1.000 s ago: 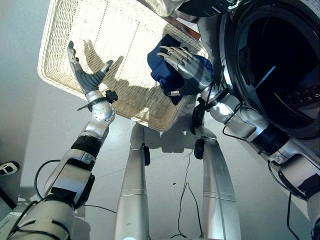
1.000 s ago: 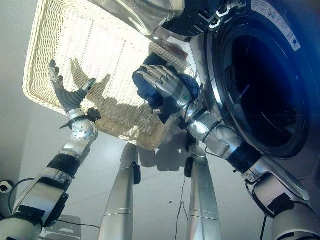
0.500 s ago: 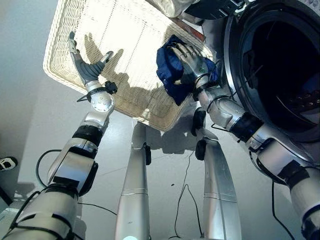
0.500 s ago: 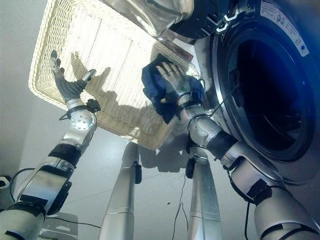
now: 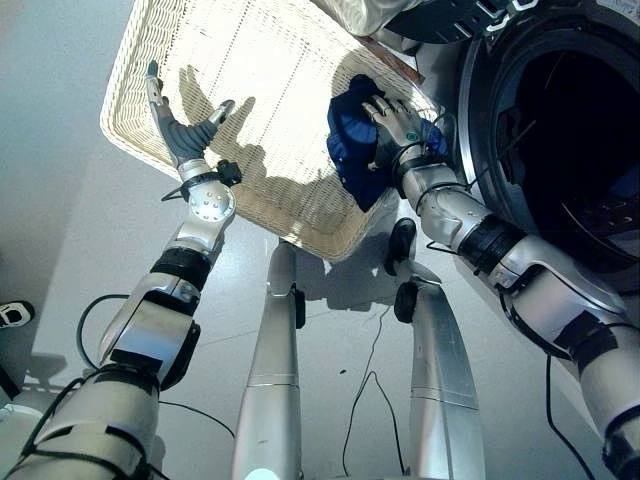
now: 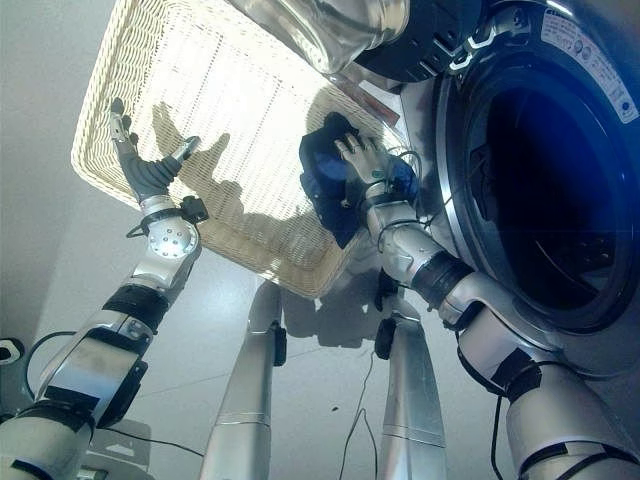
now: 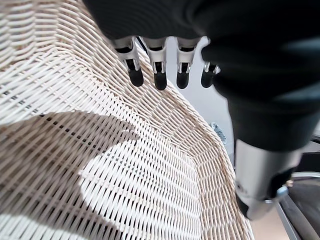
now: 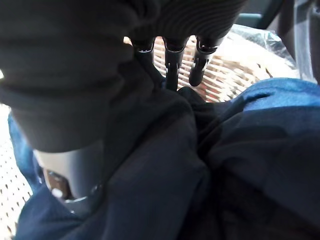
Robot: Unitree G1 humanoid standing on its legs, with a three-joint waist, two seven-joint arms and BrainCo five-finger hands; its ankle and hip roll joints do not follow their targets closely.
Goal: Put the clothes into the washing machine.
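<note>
Right hand (image 5: 398,122) is lying on top of the blue garment (image 5: 355,150), its fingers spread over the bunched cloth; in its wrist view the fingertips (image 8: 197,77) are reaching just past the fold toward the wicker, and whether they are already pinching cloth I cannot tell. That garment is sitting in the wicker basket (image 5: 245,45), in the basket's corner nearest the washing machine drum (image 5: 575,140), with one tail draping over the basket's rim (image 5: 335,245). Its long axis is running from the basket's inside out across that rim, the hanging end pointing toward the drum. Directly under the right palm, it is far closer to this hand than to the other. Judging by this, the coming move is a closing of the fingers, then a swing toward the open drum just beside the basket. Left hand (image 5: 180,135) is hovering open-fingered at the basket's opposite side, holding nothing.
</note>
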